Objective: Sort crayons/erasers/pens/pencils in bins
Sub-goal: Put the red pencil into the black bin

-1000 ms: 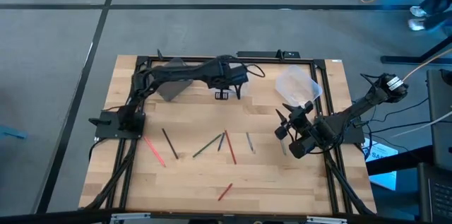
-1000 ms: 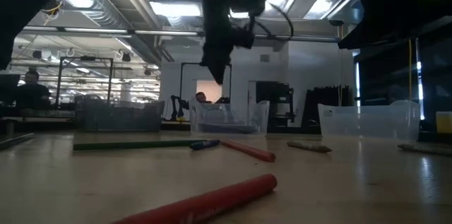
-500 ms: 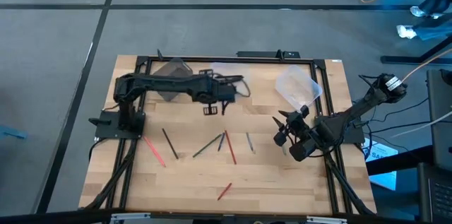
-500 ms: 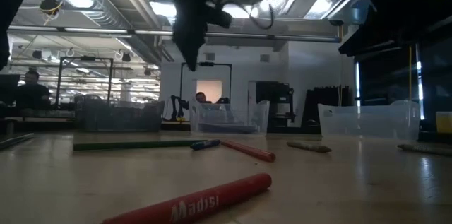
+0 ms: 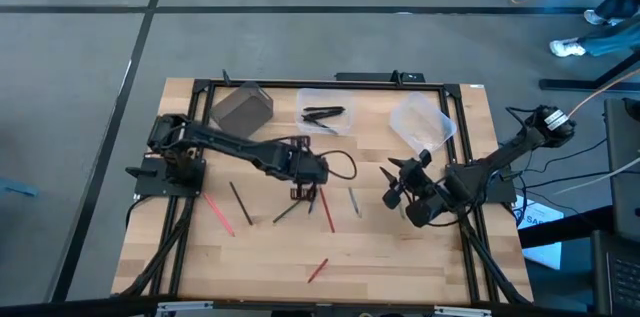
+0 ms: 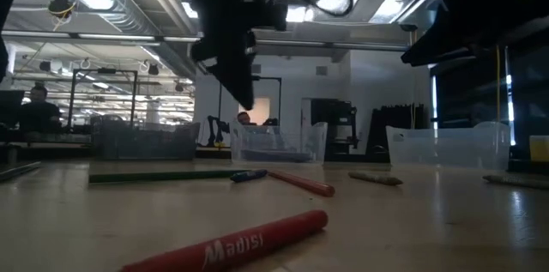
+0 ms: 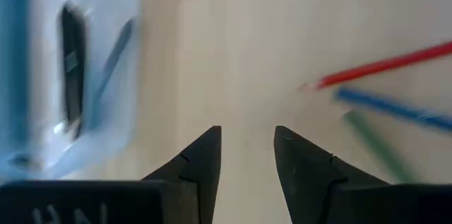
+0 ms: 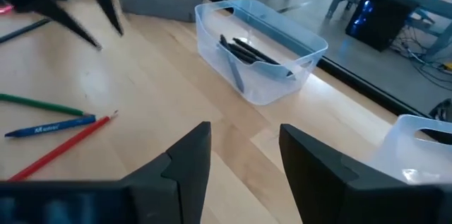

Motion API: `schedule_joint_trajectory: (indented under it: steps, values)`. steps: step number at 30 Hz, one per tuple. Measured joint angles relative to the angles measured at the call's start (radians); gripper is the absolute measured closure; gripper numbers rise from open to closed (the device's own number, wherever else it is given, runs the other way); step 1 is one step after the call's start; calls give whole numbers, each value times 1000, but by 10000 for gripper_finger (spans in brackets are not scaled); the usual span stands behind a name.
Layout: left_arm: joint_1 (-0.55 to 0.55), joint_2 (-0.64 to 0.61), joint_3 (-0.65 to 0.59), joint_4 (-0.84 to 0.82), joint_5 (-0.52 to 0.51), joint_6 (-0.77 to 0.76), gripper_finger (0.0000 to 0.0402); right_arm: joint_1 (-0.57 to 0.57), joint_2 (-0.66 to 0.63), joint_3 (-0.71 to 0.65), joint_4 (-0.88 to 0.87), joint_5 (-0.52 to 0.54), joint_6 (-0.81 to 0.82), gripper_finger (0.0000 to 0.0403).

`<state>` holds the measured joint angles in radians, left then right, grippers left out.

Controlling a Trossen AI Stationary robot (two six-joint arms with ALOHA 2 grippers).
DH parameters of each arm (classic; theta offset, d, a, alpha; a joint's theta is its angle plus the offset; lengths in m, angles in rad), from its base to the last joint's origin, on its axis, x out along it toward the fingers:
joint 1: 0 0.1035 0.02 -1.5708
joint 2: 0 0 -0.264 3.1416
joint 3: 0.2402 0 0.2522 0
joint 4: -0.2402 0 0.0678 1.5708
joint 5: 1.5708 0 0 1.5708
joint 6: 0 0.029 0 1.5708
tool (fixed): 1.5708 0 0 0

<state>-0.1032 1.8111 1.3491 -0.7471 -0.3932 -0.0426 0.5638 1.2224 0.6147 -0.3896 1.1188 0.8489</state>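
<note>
Left gripper [image 5: 303,193] jaws apart, nothing between them, hanging over the middle cluster of sticks. Its wrist view shows bare surface [image 7: 240,54] straight ahead of the jaws, with a red stick [image 7: 381,65], a blue stick [image 7: 395,109] and a green stick [image 7: 378,150] fanned out just off to one side. The clear tub [image 7: 70,90], a couple of dark sticks already in it, lies well off to the other side.

Right gripper [image 5: 395,190] jaws also apart and empty, waiting near the surface's right edge. A grey stick [image 5: 353,201] lies between it and the cluster. The rounded tub [image 5: 420,122] sits beyond it, the grey box [image 5: 243,107] far back beyond the left arm.

Step in hand, as I read it: the left arm is lining up for another pick from the cluster. The jaws aren't over any one stick yet. Next move calls for shifting sideways onto the red or blue stick, turning so the jaws straddle it crosswise, then dropping down and closing. The sticks sit close together, so two could get pinched at once.

Other loose sticks: a pink one [image 5: 219,213] and a black one [image 5: 240,203] well to the left gripper's left, and a red one [image 5: 318,271] alone near the front edge.
</note>
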Motion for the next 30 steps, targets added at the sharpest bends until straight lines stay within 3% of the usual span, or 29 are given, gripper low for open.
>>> schedule_joint_trajectory:
  steps: [4,21,30]
  values:
    - [-25,0,0,109,72,50,278,-25,0,0,36,-41,-51,231]
    - [-108,19,0,365,135,436,278,-35,0,0,42,-77,-98,231]
    - [-90,132,0,428,283,438,278,-35,0,0,35,-96,-100,231]
